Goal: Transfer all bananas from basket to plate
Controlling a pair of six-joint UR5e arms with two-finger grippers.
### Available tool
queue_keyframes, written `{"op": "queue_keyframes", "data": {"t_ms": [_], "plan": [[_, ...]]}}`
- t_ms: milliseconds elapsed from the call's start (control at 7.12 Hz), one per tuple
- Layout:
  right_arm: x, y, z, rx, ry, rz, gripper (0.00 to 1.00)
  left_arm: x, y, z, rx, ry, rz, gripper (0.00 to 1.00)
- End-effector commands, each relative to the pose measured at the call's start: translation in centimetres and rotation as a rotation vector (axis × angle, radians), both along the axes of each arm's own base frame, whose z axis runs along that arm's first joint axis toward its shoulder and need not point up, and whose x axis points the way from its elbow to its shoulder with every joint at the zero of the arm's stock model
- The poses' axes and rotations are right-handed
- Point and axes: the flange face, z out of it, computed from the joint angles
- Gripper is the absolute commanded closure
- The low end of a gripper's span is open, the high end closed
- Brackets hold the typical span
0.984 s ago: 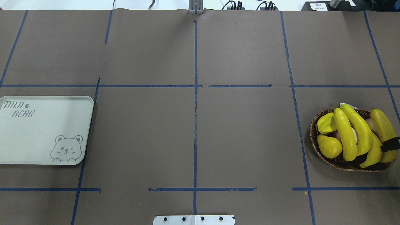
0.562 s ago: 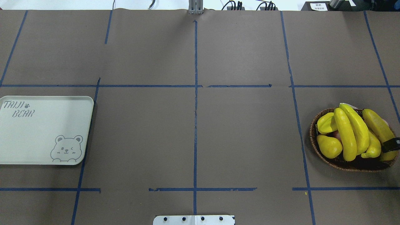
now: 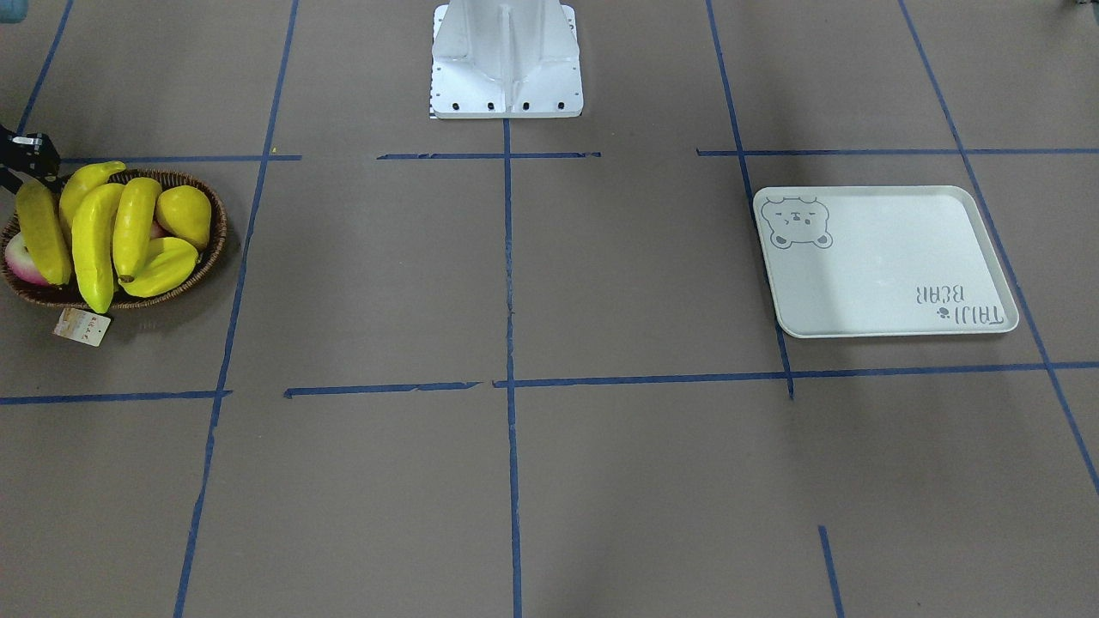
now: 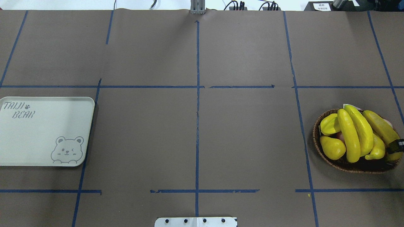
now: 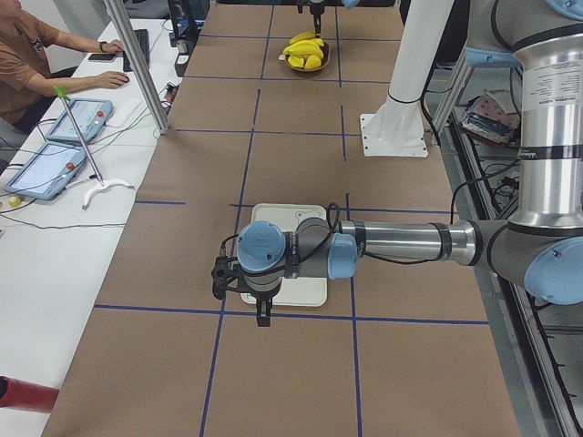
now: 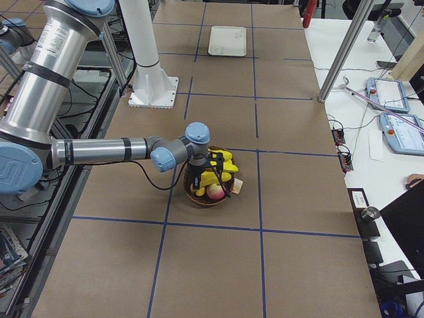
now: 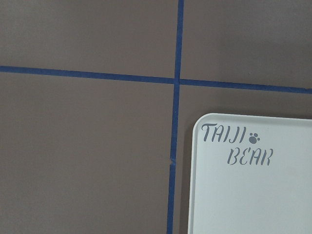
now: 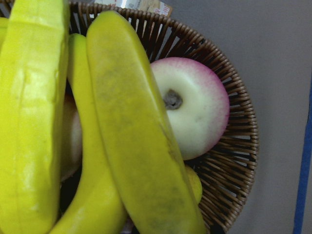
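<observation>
Wicker basket (image 4: 316, 143) on the robot's right holds all four bananas (image 4: 349, 135). The outermost banana's end sits under the right gripper (image 4: 397, 145), which the frame edge cuts off, so I can't tell its fingers' state. The left gripper (image 5: 223, 278) hovers by the plate (image 4: 47, 138) — side view only, fingers unreadable.

Long table (image 4: 246, 53) under brown paper, gridded with blue tape (image 4: 197, 126). Light is even, from overhead; shadows are soft. A white bench (image 5: 36, 273) runs along one side (the operators' side), holding two tablets (image 5: 80, 118), with a seated person (image 5: 23, 64) at it. A metal post (image 5: 137, 64) rises at the table edge. Black cables (image 4: 235, 5) lie along the far edge.
</observation>
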Motion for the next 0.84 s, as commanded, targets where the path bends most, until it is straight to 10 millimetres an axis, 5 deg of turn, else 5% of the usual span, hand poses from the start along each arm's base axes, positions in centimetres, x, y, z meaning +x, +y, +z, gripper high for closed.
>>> {"op": "queue_keyframes", "data": {"t_ms": [0, 422, 703], "plan": [[-0.1, -0.1, 0.4, -0.005, 0.003, -0.001, 0.47, 0.0, -0.2, -0.2, 0.002, 0.0, -0.001, 0.0], [0.2, -0.4, -0.2, 0.009, -0.009, 0.009, 0.94, 0.0, -0.2, -0.4, 0.007, -0.001, -0.001, 0.0], [1.8, -0.7, -0.7, -0.007, -0.054, 0.034, 1.0, 0.0, -0.3, -0.7, 0.011, -0.001, -0.001, 0.0]]}}
